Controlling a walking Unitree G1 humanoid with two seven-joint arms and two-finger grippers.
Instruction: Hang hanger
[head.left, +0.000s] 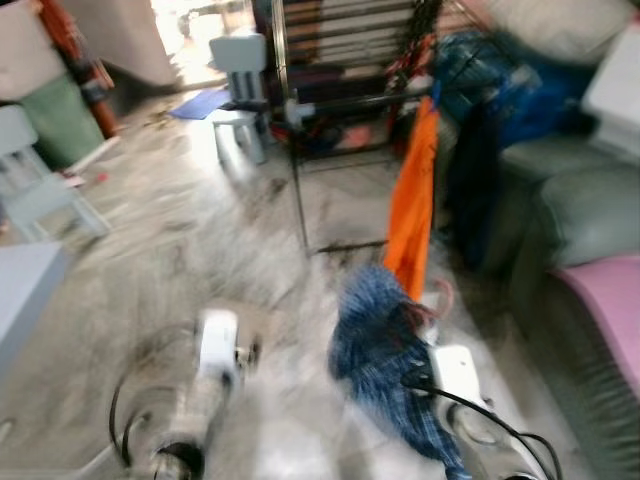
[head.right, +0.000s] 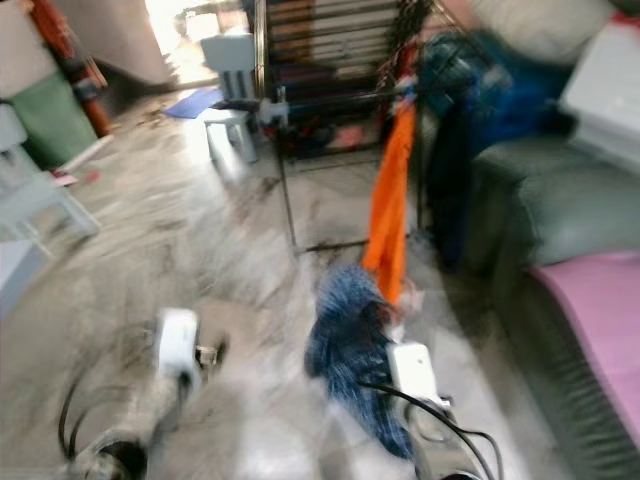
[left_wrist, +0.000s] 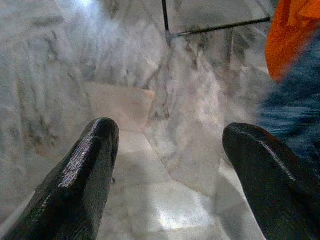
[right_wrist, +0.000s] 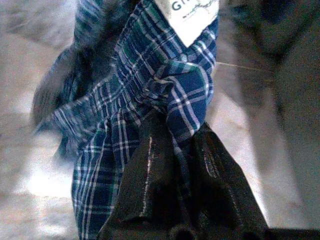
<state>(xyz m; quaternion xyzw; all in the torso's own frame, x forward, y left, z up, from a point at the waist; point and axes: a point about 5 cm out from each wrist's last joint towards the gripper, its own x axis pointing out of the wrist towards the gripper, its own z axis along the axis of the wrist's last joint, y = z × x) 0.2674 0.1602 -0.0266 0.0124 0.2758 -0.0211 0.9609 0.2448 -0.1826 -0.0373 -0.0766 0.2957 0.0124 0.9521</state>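
Right gripper (right_wrist: 175, 150) nearest the lens: jaws clamped on a bunched fold of blue plaid shirt (right_wrist: 150, 85), a white label showing near the collar. A pinkish-red hanger hook can be made out at the top of the bundle, but it is blurred, so I can't give its long axis.

Left gripper (left_wrist: 170, 165): jaws wide apart, nothing between them, only marble floor (left_wrist: 125, 100) beneath.

Head views are smeared; I'm walking the rig. The shirt (head.left: 385, 335) hangs low at my right arm, just above the floor. Directly ahead of it and slightly up, an orange garment (head.left: 415, 190) hangs from the drying rack (head.left: 330, 100). The rack's black foot bar crosses the floor just beyond the shirt. A dark blue heap sits right of the rack, against the grey sofa (head.left: 580, 210), with a pink cushion (head.left: 610, 300) nearer me. A pale stool (head.left: 240, 90) stands left of the rack, well back.

Judgement: the carry is under way, the hanging not yet done. The rack rail lies forward and above the right gripper, so the right arm is nearer and must raise the shirt to rail height. The orange garment is in the way and could snag.
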